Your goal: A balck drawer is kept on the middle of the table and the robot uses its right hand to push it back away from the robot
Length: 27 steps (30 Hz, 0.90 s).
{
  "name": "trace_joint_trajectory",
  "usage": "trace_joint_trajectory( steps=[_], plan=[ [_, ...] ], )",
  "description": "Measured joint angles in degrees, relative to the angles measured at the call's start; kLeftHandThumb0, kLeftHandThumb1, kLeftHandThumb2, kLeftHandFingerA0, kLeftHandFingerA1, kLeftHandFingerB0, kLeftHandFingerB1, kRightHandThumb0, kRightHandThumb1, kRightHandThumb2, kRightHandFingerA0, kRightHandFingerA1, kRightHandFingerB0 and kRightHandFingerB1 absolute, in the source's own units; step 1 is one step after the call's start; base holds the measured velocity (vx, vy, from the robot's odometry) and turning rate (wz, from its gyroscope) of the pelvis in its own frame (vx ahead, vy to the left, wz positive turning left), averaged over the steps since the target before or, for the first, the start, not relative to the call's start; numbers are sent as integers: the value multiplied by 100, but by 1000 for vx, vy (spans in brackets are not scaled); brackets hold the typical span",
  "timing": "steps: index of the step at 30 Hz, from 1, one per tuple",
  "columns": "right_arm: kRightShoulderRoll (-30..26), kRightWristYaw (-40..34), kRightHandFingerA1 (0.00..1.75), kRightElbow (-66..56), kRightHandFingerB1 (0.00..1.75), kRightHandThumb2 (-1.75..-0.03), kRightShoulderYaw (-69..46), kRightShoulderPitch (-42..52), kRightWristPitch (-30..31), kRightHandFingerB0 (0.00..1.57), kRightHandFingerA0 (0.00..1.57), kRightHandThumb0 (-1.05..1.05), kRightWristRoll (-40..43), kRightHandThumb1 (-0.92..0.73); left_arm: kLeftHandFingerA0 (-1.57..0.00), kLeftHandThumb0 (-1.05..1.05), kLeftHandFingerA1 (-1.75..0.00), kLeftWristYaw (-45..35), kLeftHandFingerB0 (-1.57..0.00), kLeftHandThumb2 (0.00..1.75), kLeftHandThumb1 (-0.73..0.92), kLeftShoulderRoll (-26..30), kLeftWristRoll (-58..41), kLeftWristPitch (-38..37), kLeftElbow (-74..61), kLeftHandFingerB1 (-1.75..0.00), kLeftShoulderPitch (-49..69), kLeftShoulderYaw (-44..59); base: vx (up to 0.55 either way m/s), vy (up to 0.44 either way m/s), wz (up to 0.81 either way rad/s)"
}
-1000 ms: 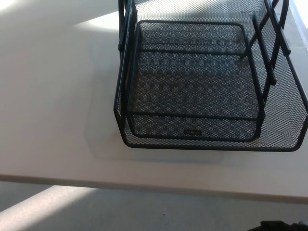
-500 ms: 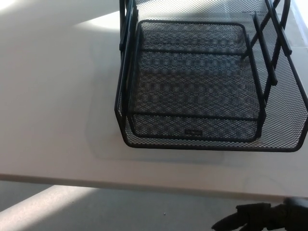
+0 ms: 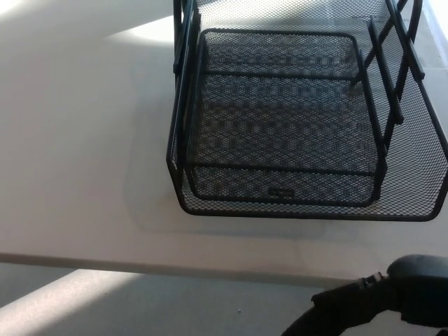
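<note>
A black wire-mesh drawer sits in its black mesh frame on the white table, right of the middle of the head view. The front edge of the drawer faces me, a short way back from the table's near edge. My right hand comes up at the bottom right as a dark shape with a rounded part. It overlaps the table's near edge in view and is apart from the drawer. Its pose is too dark to read. My left hand does not show.
The table's near edge runs across the lower part of the picture. Below it lies grey floor with a sunlit patch at the lower left. Bright sunlight falls on the table's far left corner.
My right hand has risen into view at the bottom right, moving up across the table's edge. The drawer has not moved.
</note>
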Motion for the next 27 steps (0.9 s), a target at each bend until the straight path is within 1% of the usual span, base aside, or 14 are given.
trace_joint_trajectory(
  steps=[3,7,9,10,16,19,21,22,27],
  plan=[
    [-72,174,41,-84,35,-64,115,-334,177,34,48,-54,213,-75,-45,-56,-38,0,-29,62,72,0,4,-1,1,-32,-2,-2,0,0,0],
    [-179,469,41,-152,35,-63,365,-877,502,35,49,-54,521,-75,-43,-56,-37,0,-29,62,73,1,10,-6,4,-31,-15,-4,0,0,0],
    [-198,570,41,-152,35,-63,492,-1084,640,35,48,-54,616,-75,-43,-55,-37,-1,-30,62,72,2,14,-15,6,-32,-27,-11,0,0,0],
    [-202,616,41,-152,35,-63,559,-1181,711,34,48,-54,653,-75,-47,-55,-38,-1,-31,62,71,1,15,-21,9,-32,-37,-12,0,0,0],
    [-197,877,42,-105,35,-63,1051,-1760,1173,35,49,-53,837,-75,-47,-55,-38,-26,-31,62,71,2,14,-28,26,-32,-98,-10,0,0,0],
    [-144,952,43,-48,36,-64,1261,-1913,1343,36,51,-54,866,-75,-43,-55,-37,-30,-29,62,72,3,19,-35,32,-32,-105,-13,0,0,0],
    [-53,987,43,30,36,-64,1434,-2003,1436,36,51,-54,864,-75,-43,-55,-37,-31,-29,62,72,5,24,-37,33,-32,-111,-20,0,0,0],
    [-10,1002,42,71,35,-63,1506,-2031,1468,37,52,-54,861,-79,-43,-55,-37,-31,-29,62,72,5,26,-40,31,-32,-114,-24,0,0,0],
    [132,1070,41,253,34,-64,1887,-2253,1643,36,52,-56,784,-80,-44,-54,-37,-30,-30,62,72,9,34,-44,43,-32,-117,-42,0,0,0]
  ],
)
